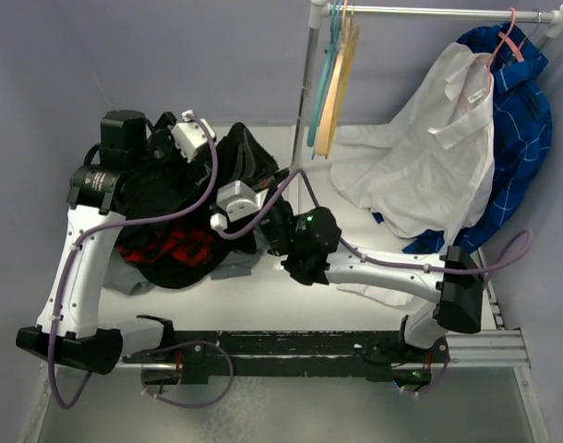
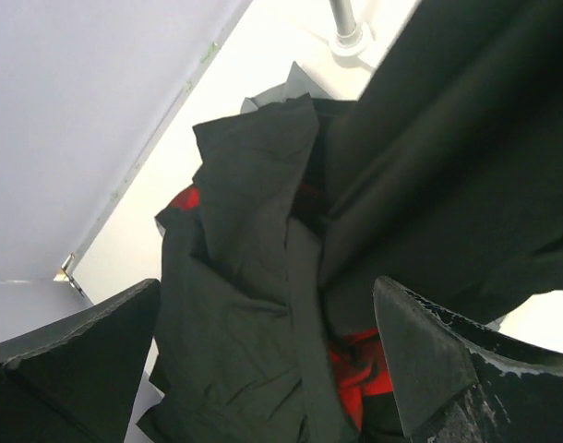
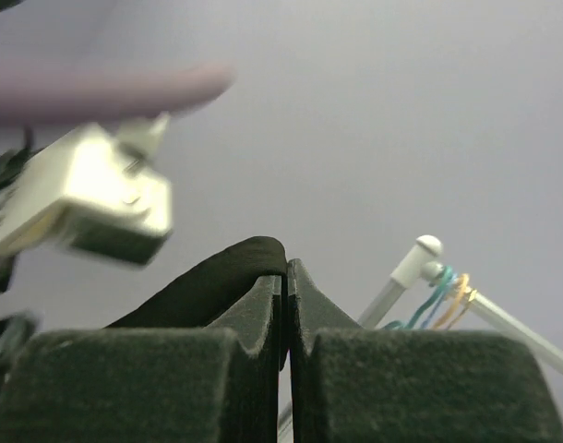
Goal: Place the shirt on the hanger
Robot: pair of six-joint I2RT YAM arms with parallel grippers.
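The black shirt is bunched at the left middle of the table, with part of it lifted. My right gripper is shut on a fold of that shirt, which drapes over its left finger. My left gripper is open just above the shirt. Its fingers stand wide apart on either side of the crumpled cloth, holding nothing. The thin yellow-orange hanger hangs on the rail among other hangers, behind and to the right of both grippers.
A black garment with red plaid lies under the shirt and shows red between the left fingers. A teal hanger and a pale peach hanger hang on the rail beside its pole. A white shirt and a blue checked shirt hang on the right.
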